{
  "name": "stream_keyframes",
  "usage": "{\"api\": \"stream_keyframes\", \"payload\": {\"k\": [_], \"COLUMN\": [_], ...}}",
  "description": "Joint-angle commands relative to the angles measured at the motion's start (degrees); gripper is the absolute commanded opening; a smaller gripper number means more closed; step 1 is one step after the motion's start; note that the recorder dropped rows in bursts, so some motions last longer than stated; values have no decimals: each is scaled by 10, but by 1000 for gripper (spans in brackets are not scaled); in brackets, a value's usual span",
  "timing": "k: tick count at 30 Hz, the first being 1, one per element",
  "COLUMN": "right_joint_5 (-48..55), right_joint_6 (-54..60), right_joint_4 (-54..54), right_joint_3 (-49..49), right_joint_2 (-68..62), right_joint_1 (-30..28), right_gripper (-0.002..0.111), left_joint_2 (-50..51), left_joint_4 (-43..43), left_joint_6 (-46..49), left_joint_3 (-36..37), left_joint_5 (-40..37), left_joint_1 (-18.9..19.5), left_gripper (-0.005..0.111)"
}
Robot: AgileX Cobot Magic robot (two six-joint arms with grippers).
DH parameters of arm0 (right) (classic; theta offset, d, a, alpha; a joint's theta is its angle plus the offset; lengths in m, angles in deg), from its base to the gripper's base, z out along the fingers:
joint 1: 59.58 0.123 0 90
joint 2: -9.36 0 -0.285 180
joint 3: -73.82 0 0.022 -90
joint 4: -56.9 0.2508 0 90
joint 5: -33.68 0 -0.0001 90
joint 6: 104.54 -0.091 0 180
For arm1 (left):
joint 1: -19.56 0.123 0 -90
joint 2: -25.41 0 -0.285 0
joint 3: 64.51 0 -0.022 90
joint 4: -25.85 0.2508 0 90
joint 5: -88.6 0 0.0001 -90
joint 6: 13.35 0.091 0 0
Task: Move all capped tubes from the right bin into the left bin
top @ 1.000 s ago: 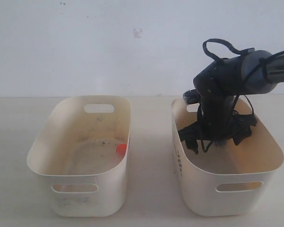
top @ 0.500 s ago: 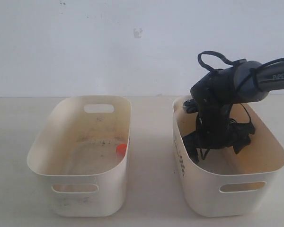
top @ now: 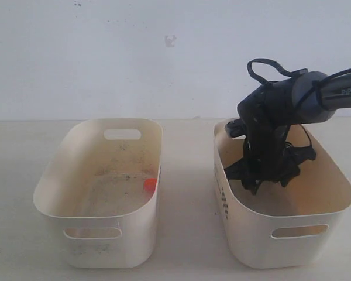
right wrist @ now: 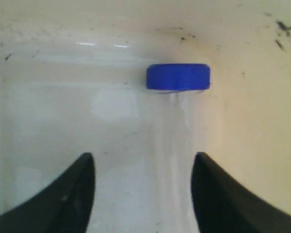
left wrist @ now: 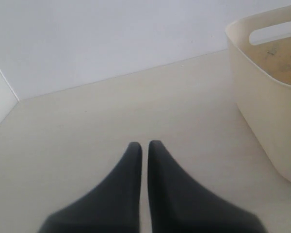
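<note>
While one orange-capped tube (top: 150, 185) already lies inside the left bin (top: 105, 240), against its wall facing the right bin (top: 251, 234), the exterior view shows the right gripper (top: 263, 178) down inside that second bin. I judge the job barely begun; how many tubes wait there is hidden. Against the frame a second earlier, the right bin sits nudged slightly farther from the left bin. From the left wrist, the left gripper (left wrist: 144, 145) hangs closed and empty over the table (left wrist: 87, 111), just outside the left bin. From the right wrist, a blue-capped tube (right wrist: 178, 77) lies on the floor between half-parted jaws, seemingly not yet clamped.
</note>
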Motion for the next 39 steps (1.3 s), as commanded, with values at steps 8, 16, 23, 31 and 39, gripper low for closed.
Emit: {"api": "stream_keyframes", "payload": {"k": [8,16,23,31,39], "right_joint_5": [-7,2,19,11,-35], "right_joint_6": [-24,-5,-38,-45,-30], "right_joint_4": [22,-19,-66,-65,2], "right_joint_3": [3,3,3,3,3], "right_joint_2": [-6,15,30,26,21], "right_joint_1": [1,1,1,1,1], "right_gripper": [48,94,94,94,94], "left_joint_2": [-2,-2,-2,-2,-2], "left_joint_4": [1,1,1,1,1], "left_joint_6": [1,1,1,1,1], "left_joint_3": [2,2,2,2,2], "left_joint_5": [2,2,2,2,2], "left_joint_1": [-1,-1,-1,-1,-1], "left_gripper": [4,4,4,4,4]}}
